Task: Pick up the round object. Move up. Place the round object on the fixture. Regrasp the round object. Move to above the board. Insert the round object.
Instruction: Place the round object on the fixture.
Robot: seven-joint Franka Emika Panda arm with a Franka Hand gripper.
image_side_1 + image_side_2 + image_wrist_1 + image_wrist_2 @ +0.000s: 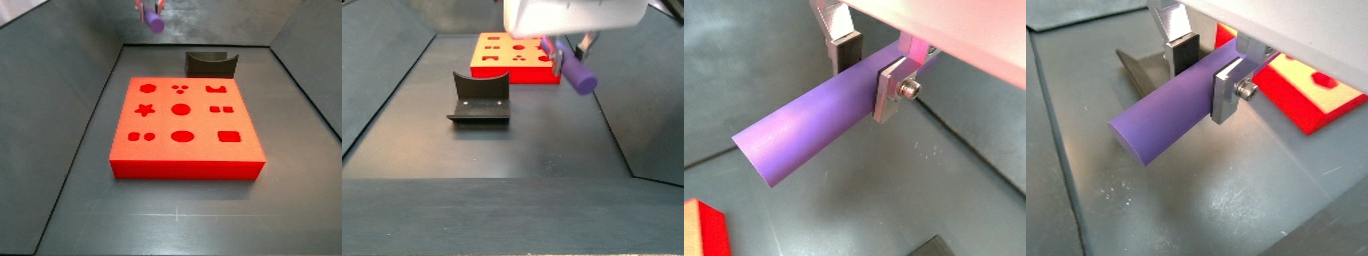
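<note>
My gripper point(869, 78) is shut on the round object point(807, 128), a purple peg held crosswise between the silver fingers point(890, 92) near its middle. In both wrist views one end of the peg point(1166, 118) sticks out over the grey floor. The side views show the gripper point(567, 44) holding the peg point(579, 73) well above the floor, tilted, and beside the red board point(505, 62) rather than over it. The dark fixture point(480, 97) stands on the floor apart from the peg point(156, 21). The board point(181, 125) shows its dark cut-out holes.
The fixture point(211, 64) stands just past the board's far edge. Sloping grey walls point(80, 90) close in the floor on each side. A corner of the board point(703, 229) and the fixture point(1144, 64) lie below the peg in the wrist views.
</note>
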